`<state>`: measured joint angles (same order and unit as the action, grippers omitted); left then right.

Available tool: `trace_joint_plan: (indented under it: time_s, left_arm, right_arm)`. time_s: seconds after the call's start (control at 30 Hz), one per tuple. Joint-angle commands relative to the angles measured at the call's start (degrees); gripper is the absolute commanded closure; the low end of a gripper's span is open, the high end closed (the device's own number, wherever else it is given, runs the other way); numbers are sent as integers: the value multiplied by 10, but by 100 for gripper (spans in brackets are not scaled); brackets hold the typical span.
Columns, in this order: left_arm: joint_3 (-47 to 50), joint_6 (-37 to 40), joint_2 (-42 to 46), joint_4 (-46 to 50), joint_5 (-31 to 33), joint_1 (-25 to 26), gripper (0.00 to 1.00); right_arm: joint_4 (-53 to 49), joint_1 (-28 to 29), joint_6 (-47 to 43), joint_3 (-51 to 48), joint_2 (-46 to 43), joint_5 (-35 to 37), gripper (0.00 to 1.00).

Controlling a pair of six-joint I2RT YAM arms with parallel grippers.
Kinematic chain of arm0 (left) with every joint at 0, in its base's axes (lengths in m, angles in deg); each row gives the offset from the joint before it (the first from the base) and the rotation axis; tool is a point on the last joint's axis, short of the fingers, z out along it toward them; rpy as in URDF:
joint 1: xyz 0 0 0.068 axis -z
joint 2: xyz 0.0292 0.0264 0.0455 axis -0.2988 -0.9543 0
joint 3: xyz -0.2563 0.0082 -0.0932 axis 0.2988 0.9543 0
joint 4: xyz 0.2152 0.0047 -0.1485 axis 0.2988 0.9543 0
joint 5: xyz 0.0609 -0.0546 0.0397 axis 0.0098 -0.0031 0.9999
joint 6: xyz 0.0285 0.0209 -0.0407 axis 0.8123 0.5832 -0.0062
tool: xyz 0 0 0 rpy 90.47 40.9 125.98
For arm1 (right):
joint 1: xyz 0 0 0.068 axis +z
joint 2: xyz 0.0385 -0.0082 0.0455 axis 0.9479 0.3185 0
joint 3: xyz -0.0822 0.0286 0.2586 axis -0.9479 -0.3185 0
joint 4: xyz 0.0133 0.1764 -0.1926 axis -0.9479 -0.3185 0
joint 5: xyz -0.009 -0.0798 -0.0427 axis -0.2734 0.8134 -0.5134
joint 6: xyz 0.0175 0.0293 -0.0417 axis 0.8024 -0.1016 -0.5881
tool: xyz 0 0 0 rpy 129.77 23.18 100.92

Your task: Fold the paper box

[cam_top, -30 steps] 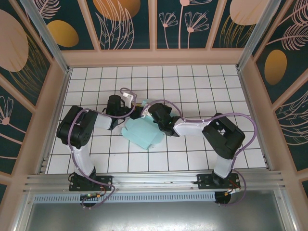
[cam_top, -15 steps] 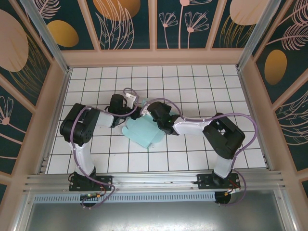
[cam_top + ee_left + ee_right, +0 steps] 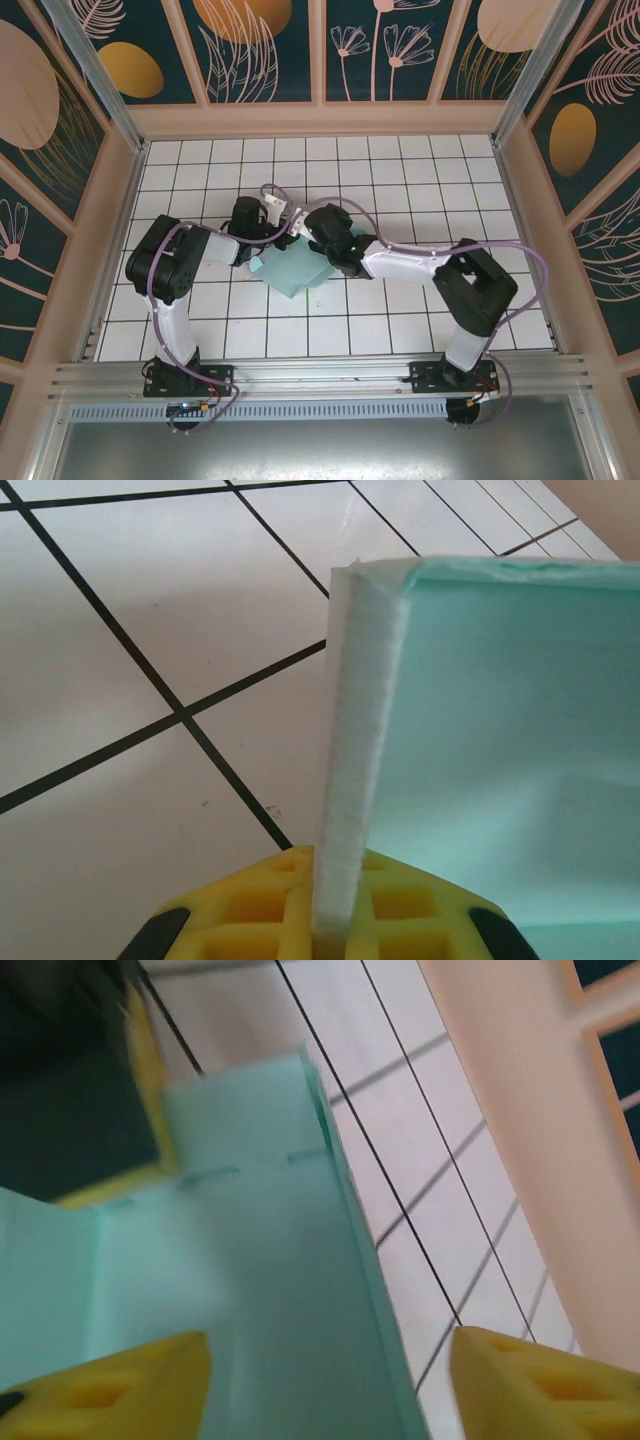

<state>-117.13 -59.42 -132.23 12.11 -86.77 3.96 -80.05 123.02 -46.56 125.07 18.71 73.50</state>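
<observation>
The paper box (image 3: 292, 270) is pale blue-green card lying on the tiled floor between the two arms, partly folded. My left gripper (image 3: 262, 250) is shut on its left edge; in the left wrist view the card's white edge (image 3: 352, 730) stands pinched between the yellow pads (image 3: 270, 900). My right gripper (image 3: 325, 220) is over the box's right side and open. In the right wrist view its yellow fingertips (image 3: 130, 1375) stand wide apart, with the card (image 3: 260, 1290) under and between them, untouched. A folded flap (image 3: 240, 1115) shows at the card's far end.
White tiled floor (image 3: 400, 180) with black grid lines lies all round the box. Peach frame posts and patterned walls (image 3: 320, 60) enclose it on three sides. The metal rail (image 3: 320, 375) with both arm bases runs along the near edge.
My right gripper has let go of the box and opened. My left gripper has closed on the box's left edge. The box has shifted slightly up and looks smaller from above.
</observation>
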Motion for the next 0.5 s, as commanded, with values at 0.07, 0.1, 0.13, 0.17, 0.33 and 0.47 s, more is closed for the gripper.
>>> trace_joint_plan:
  time_s: [0.07,0.1,0.13,0.17,0.33,0.47]
  left_arm:
    - [13,-23,12,-71,8,4,92]
    - [19,-28,13,-85,19,8,91]
    - [21,-29,16,-91,36,13,91]
    - [22,-28,17,-96,54,21,91]
    - [68,-57,24,-209,151,53,94]
    - [92,-49,11,-271,192,79,91]
  right_arm:
    - [-23,-49,182,29,-92,-212,28]
    - [-17,-64,216,27,-102,-244,28]
    - [-10,-79,247,26,-109,-256,28]
    - [-5,-94,289,29,-113,-281,28]
    - [-58,-179,474,74,-84,-363,29]
    - [-96,-225,548,98,-53,-441,30]
